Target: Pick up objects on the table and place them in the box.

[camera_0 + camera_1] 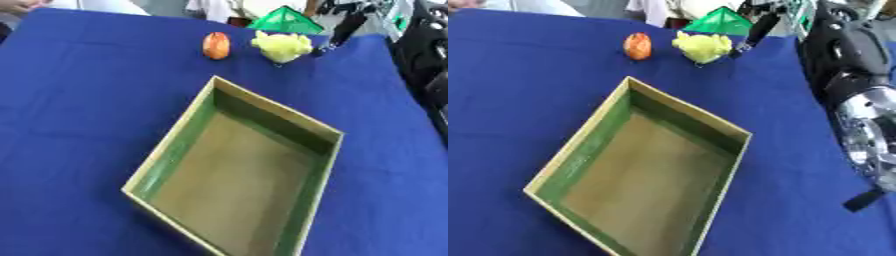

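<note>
Right eye view: right hand reaches toward yellow lumpy object at far table edge, beside orange egg-shaped object; fingers' state I can't tell. Box empty. Yellow one prob. soft, light; grasp across its sides.

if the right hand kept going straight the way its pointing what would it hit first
Most likely the yellow object. The right hand reaches in from the upper right with a dark finger aimed down-left, its tip just beside that object. The orange object lies further along. Depth is unclear, so it might pass above.
</note>
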`<act>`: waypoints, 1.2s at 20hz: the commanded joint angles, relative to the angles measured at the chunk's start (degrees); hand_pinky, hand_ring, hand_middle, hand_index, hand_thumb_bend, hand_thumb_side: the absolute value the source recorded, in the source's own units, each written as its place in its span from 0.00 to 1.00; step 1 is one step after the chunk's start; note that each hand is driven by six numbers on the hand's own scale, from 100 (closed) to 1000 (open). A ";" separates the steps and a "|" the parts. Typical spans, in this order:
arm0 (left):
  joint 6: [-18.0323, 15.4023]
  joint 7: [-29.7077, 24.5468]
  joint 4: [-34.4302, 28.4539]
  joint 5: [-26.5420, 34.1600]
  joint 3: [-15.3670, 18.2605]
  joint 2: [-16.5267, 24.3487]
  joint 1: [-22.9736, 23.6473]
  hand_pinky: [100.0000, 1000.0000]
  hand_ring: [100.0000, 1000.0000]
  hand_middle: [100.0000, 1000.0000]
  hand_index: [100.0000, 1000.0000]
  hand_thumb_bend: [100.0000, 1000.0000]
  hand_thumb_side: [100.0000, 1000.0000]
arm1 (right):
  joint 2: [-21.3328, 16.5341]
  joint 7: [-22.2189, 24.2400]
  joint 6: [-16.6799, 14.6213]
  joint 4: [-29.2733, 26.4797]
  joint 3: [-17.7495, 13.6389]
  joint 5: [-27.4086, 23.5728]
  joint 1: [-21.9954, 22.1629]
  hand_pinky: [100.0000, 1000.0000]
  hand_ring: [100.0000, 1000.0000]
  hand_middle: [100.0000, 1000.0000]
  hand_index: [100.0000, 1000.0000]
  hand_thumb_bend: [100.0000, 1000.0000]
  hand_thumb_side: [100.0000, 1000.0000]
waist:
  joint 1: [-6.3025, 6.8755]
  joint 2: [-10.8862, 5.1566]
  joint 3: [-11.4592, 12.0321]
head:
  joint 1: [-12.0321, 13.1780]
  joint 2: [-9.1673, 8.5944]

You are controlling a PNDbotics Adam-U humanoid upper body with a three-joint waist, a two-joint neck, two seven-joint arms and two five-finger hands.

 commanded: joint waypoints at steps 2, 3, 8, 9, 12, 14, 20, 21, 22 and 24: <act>-0.03 -0.56 -0.85 -0.36 0.06 0.74 -0.21 0.64 0.74 0.76 0.81 0.38 0.81 | -0.76 0.01 -1.28 -0.67 0.52 -1.94 -1.72 0.90 0.99 0.93 1.00 0.48 0.33 | 0.12 -1.41 0.19 | -0.22 0.02; -0.04 -0.59 -0.85 -0.42 0.06 0.70 -0.20 0.64 0.74 0.76 0.81 0.38 0.81 | -0.56 0.00 -1.38 -0.57 0.60 -2.19 -1.79 0.90 0.99 0.93 1.00 0.48 0.33 | 0.09 -1.41 0.28 | -0.25 0.00; -0.06 -0.63 -0.85 -0.43 0.00 0.51 -0.31 0.64 0.74 0.76 0.81 0.38 0.81 | 0.83 -0.37 -2.15 -0.46 0.96 -3.42 -2.17 0.89 0.99 0.92 1.00 0.45 0.34 | -0.10 -1.13 0.62 | -0.42 -0.17; -0.07 -0.63 -0.85 -0.42 0.00 0.49 -0.33 0.64 0.74 0.76 0.81 0.38 0.81 | 1.00 -0.40 -2.21 -0.37 1.05 -3.53 -2.23 0.89 0.99 0.92 1.00 0.45 0.34 | -0.14 -1.07 0.70 | -0.44 -0.17; -0.07 -0.64 -0.85 -0.36 0.01 0.45 -0.31 0.64 0.74 0.75 0.81 0.37 0.81 | 1.29 -0.12 -2.07 0.40 1.44 -3.50 -2.29 0.89 0.99 0.93 1.00 0.45 0.33 | -0.30 -0.88 0.97 | -0.50 -0.14; -0.08 -0.62 -0.85 -0.31 0.03 0.43 -0.28 0.64 0.74 0.75 0.81 0.37 0.82 | 1.43 0.33 -1.91 1.33 1.93 -3.30 -2.35 0.90 0.99 0.93 1.00 0.46 0.32 | -0.41 -0.74 1.11 | -0.50 -0.10; -0.11 -0.67 -0.85 -0.11 0.01 0.26 -0.24 0.64 0.74 0.75 0.81 0.36 0.82 | 2.06 1.28 -1.68 3.70 2.94 -3.27 -2.53 0.89 0.99 0.94 1.00 0.46 0.32 | -0.56 -0.47 1.27 | -0.57 -0.24; -0.09 -0.70 -0.85 -0.07 -0.02 0.24 -0.22 0.64 0.74 0.75 0.81 0.36 0.82 | 2.26 1.32 -1.57 4.09 3.06 -3.21 -2.54 0.89 0.99 0.94 1.00 0.46 0.32 | -0.56 -0.42 1.33 | -0.63 -0.28; -0.08 -0.72 -0.85 -0.02 -0.04 0.21 -0.21 0.64 0.74 0.75 0.81 0.36 0.82 | 2.46 1.36 -1.42 4.52 3.18 -3.09 -2.56 0.90 0.99 0.94 1.00 0.47 0.31 | -0.56 -0.36 1.41 | -0.69 -0.32; -0.07 -0.75 -0.85 0.05 -0.04 0.16 -0.22 0.64 0.74 0.75 0.81 0.36 0.82 | 2.90 1.27 -1.11 5.36 3.37 -2.77 -2.64 0.89 0.99 0.94 1.00 0.46 0.31 | -0.56 -0.24 1.59 | -0.80 -0.39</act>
